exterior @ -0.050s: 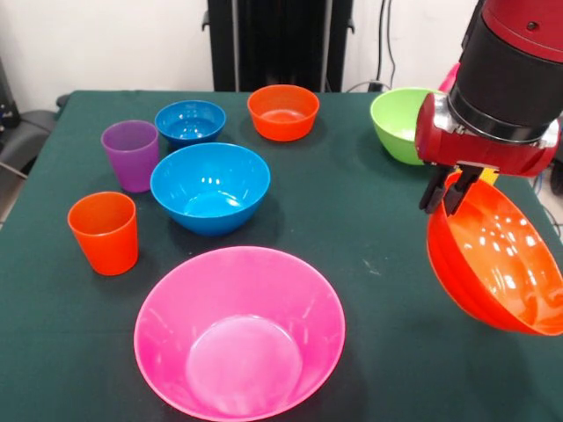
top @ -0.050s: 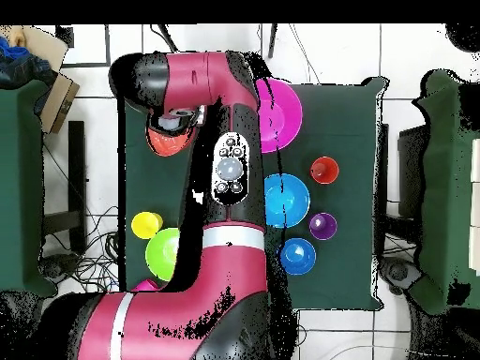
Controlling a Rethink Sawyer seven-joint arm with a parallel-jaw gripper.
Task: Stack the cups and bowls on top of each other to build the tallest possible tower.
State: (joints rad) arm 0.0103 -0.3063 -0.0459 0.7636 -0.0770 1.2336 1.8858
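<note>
Pink bowl (exterior @ -0.050s: 238, 331) nearest on tabletop (exterior @ -0.050s: 378, 220). Big orange bowl (exterior @ -0.050s: 494, 264) at right, tilted, lifted off the cloth, rim pinched in jaws of gripper (exterior @ -0.050s: 450, 195). Left: orange cup (exterior @ -0.050s: 105, 232), med blue bowl (exterior @ -0.050s: 209, 187), purple cup (exterior @ -0.050s: 131, 155). Far: sm blue bowl (exterior @ -0.050s: 190, 122), sm orange bowl (exterior @ -0.050s: 282, 112), green bowl (exterior @ -0.050s: 398, 124).

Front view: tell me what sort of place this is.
Probably a robot lab or test room. A table under a dark green cloth holds only bright plastic bowls and cups, a red and black robot arm hangs over it gripping a large orange bowl, and cables run along the bare wall.
</note>
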